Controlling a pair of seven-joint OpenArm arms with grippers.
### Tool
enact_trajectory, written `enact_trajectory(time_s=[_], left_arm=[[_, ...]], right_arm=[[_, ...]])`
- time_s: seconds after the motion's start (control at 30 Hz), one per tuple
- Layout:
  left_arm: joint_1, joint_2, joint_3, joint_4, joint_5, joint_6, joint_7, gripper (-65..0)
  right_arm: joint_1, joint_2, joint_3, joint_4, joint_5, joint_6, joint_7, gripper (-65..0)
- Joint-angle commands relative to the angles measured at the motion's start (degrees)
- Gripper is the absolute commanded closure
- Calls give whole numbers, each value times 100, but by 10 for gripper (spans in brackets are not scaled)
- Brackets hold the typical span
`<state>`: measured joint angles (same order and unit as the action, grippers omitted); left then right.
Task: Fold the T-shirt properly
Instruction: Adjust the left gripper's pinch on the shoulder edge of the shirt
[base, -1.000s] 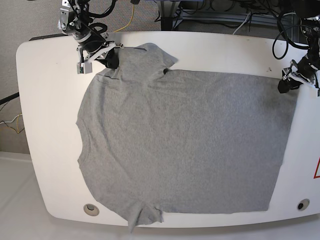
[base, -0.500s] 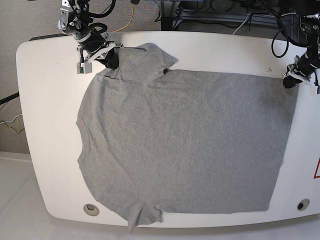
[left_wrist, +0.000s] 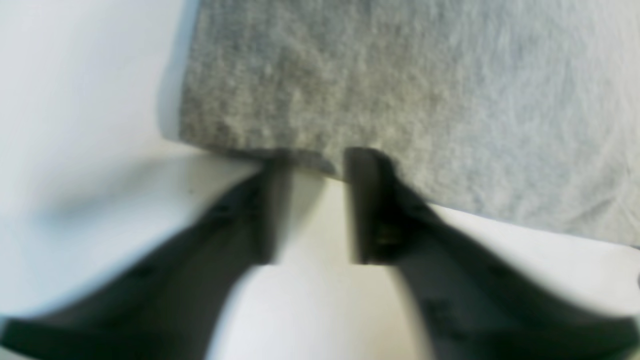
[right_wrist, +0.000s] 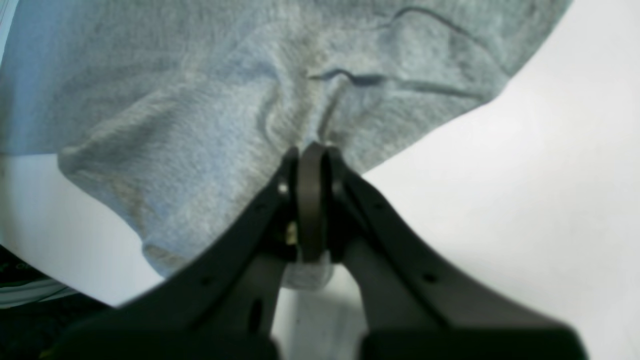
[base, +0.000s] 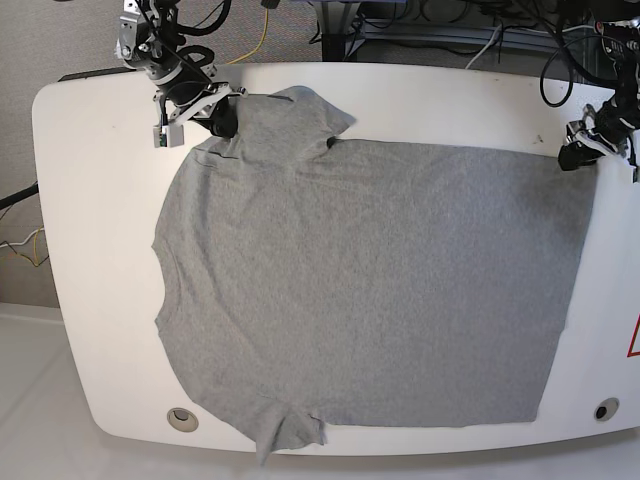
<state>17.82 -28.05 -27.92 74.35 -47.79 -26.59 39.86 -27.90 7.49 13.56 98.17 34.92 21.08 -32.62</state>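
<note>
The heather-grey T-shirt (base: 370, 280) lies spread flat over the white table (base: 90, 200), with its collar side at the left and its hem at the right. My right gripper (base: 222, 118) is at the far left corner, shut on a bunched fold of the shirt near the sleeve. The right wrist view shows fabric (right_wrist: 200, 100) pinched between its closed tips (right_wrist: 312, 155). My left gripper (base: 572, 157) is at the far right hem corner. In the blurred left wrist view its tips (left_wrist: 316, 162) are open and touch the edge of the hem corner (left_wrist: 350, 90).
Two round holes sit in the table's near edge, one at the left (base: 182, 418) and one at the right (base: 606, 409). A red-marked sticker (base: 634, 338) is at the right edge. Cables and equipment (base: 420, 25) lie behind the table.
My left gripper has shifted slightly toward the back along the hem corner. My right gripper has stayed in place, holding the shirt.
</note>
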Motion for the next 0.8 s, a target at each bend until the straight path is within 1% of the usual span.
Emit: enact_trajectory(time_s=[0.0, 0.03, 0.17, 0.23, 0.43, 0.5, 0.57, 0.77], left_arm=[[68, -143, -67, 183, -77, -38, -54, -247], [94, -145, -86, 210, -82, -38, -64, -226], [125, -144, -199, 258, -60, -20, -57, -204], [33, -143, -455, 146, 54, 38, -143, -203], [-55, -141, -836, 8, 160, 55, -143, -186], [-72, -141, -913, -51, 141, 52, -110, -185], [-160, -157, -996, -337, 29, 47, -48, -178], [-235, -162, -1074, -570, 4, 30, 11, -162]], right_arm=[[-55, 54, 63, 70, 35, 42, 11, 0], [-63, 56, 76, 75, 38, 42, 13, 0], [-71, 54, 88, 90, 26, 39, 14, 0], [-49, 42, 42, 99, 14, 53, 29, 0], [-27, 46, 8, 83, 13, 51, 22, 0], [-34, 44, 12, 85, 13, 55, 15, 0], [-35, 42, 36, 69, 20, 57, 5, 0], [-41, 43, 39, 85, 22, 60, 1, 0]])
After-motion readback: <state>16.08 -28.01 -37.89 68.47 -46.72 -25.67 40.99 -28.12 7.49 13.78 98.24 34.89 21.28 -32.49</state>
